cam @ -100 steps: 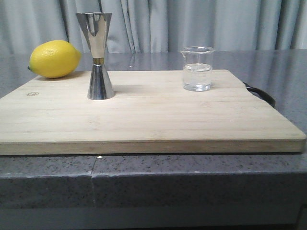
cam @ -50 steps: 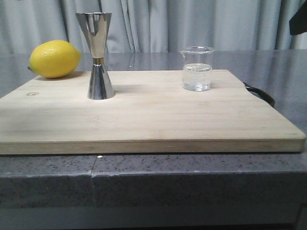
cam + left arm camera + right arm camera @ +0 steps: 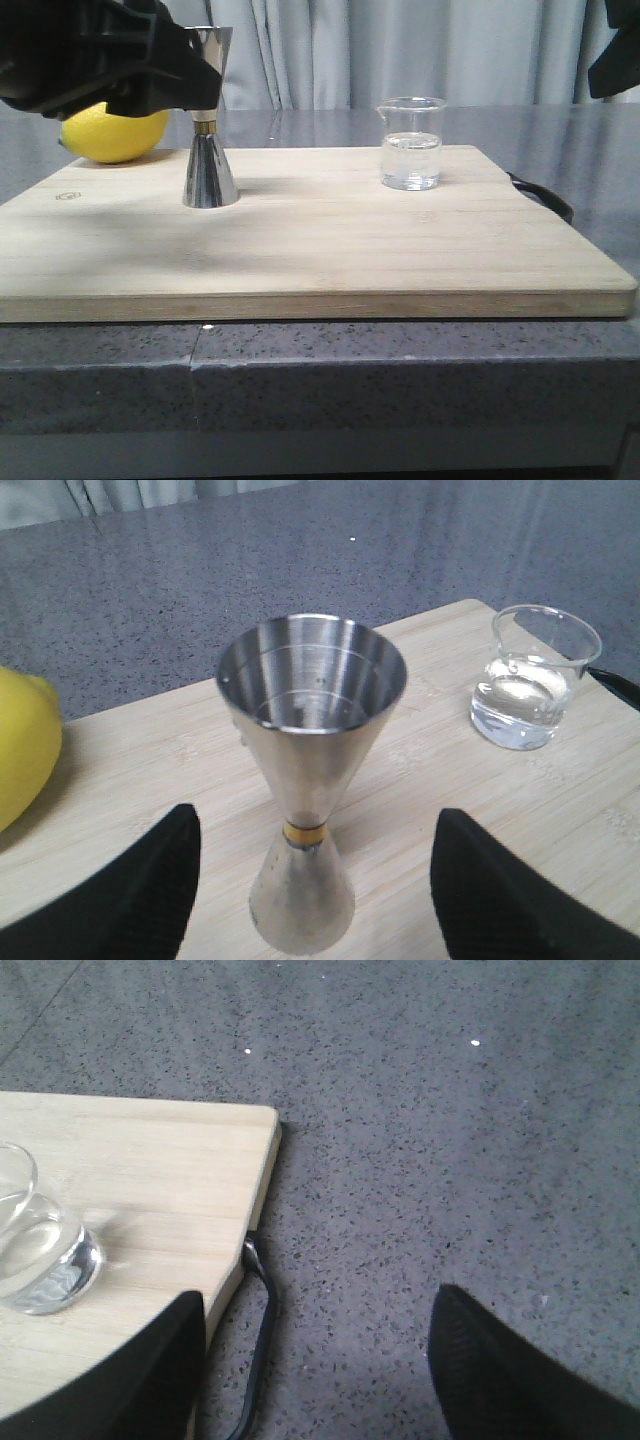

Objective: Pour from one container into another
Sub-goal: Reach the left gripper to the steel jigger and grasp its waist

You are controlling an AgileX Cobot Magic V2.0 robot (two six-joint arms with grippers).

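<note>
Beaker [image 3: 411,145] sits untouched mid-right while our part-open left claw [image 3: 315,880] straddles the jigger [image 3: 308,780], right claw [image 3: 318,1365] also open — one nudge topples it.

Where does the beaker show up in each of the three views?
Front view: beaker upright right of centre on the board.
Left wrist view: beaker beyond the jigger, near the board's edge.
Right wrist view: only part of it shows, cut by the picture's edge.
Shared landmark: the board's black handle, beside the beaker.
</note>
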